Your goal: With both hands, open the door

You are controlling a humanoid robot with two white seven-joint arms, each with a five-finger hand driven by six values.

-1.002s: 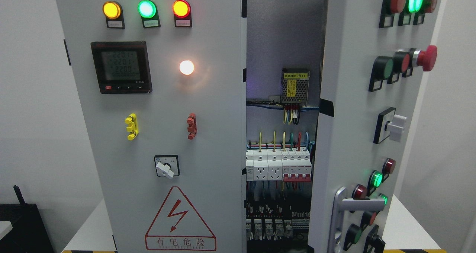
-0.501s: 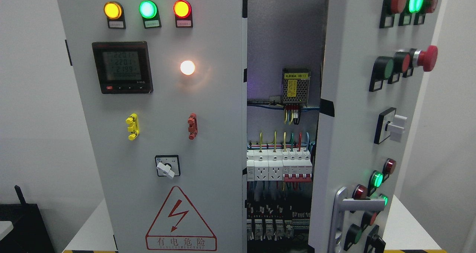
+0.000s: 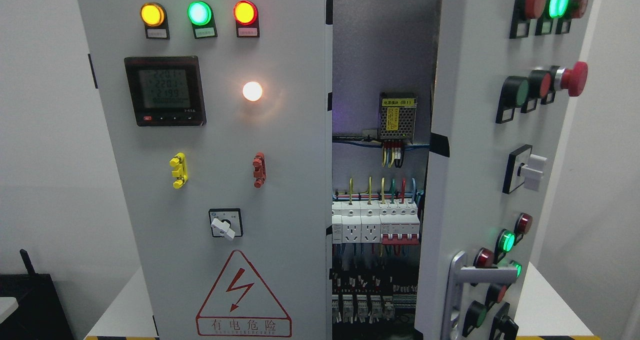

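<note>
A grey electrical cabinet fills the head view. Its left door (image 3: pixel 280 145) faces me flat, with three lit lamps, a digital meter (image 3: pixel 165 91), a rotary switch (image 3: pixel 224 223) and a red warning triangle (image 3: pixel 243 296). The right door (image 3: pixel 475 170) stands swung outward, its front seen at a slant, carrying push buttons, a red mushroom button (image 3: pixel 573 78) and a silver lever handle (image 3: pixel 472 280) near the bottom. Between the doors the inside shows breakers (image 3: pixel 375 223), wiring and a small power supply (image 3: pixel 397 116). Neither hand nor arm shows.
The cabinet stands on a white table (image 3: pixel 545 305) with a yellow-black striped front edge. A black box (image 3: pixel 30 305) with an antenna sits at the lower left. White walls lie behind on both sides.
The whole picture has drifted a few pixels to the right; the doors keep the same pose and the meter digits flicker.
</note>
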